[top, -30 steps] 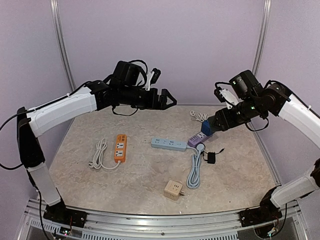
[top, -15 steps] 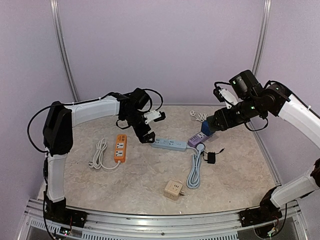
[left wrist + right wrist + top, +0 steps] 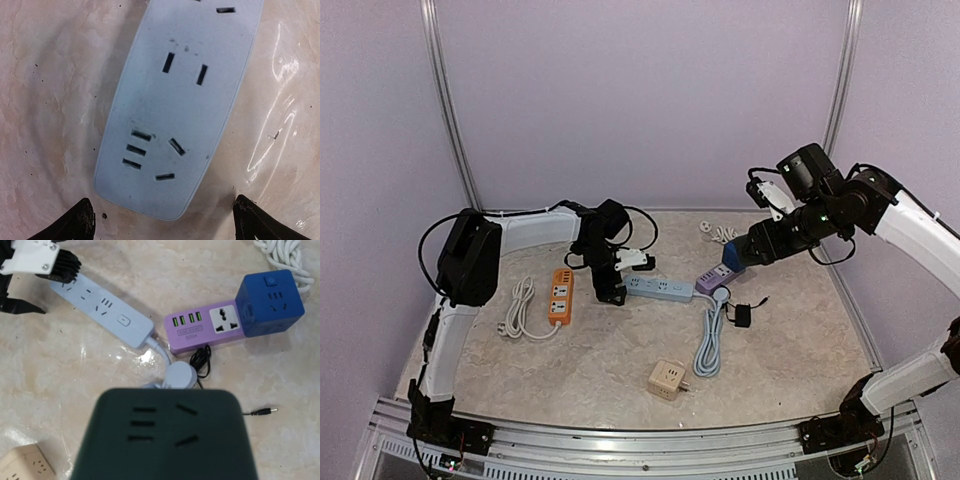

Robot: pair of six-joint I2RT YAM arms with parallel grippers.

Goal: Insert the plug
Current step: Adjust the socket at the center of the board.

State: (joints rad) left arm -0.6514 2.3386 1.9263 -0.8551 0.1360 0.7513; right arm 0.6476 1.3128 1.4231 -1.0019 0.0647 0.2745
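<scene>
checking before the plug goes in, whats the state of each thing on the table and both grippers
light blue plastic power strip: flat, visible sockets empty
left gripper: open, straddling that strip's end
right gripper: shut on dark green socket block, held aloft
purple socket strip: flat, one socket empty, blue socket cube plugged into the other
orange power strip: flat, white cord coiled beside it
beige socket cube: loose, apart from the rest

Beneath the left hand [image 3: 165, 221], the pale-blue power strip [image 3: 180, 100] looks smooth matt plastic; the marbled desk [image 3: 50, 75] around it shines glossy.
</scene>
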